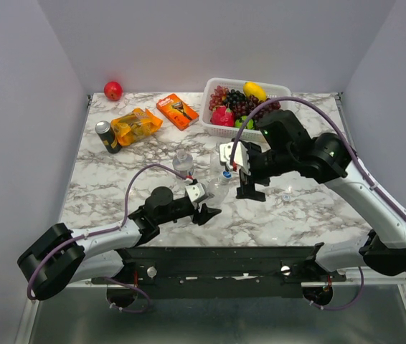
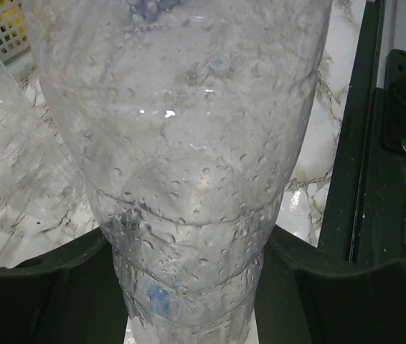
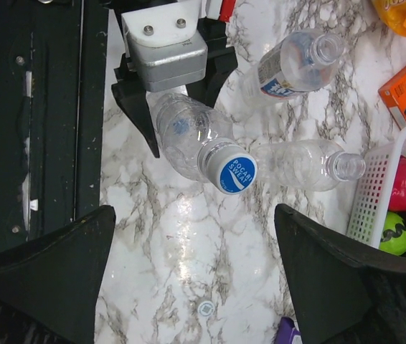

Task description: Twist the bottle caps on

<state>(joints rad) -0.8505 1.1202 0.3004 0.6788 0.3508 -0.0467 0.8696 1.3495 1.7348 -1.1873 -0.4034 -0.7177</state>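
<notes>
We log one capped bottle [image 3: 183, 132], clenched by the left tool [image 1: 204, 208], long axis tilted, blue cap [image 3: 233, 173] pointing up at the right tool [image 3: 194, 215] hanging above with fingers [image 3: 52, 272] spread wide; bare counter [image 1: 275, 222] lies nearside, while a labelled bottle [image 3: 289, 64] and a plain bottle [image 3: 307, 163], both uncapped, crowd its far side.

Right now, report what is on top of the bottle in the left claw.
A blue cap with white lettering sits on the bottle held by the left claw. It hides the mouth and threads, so how tightly it is screwed cannot be seen.
</notes>
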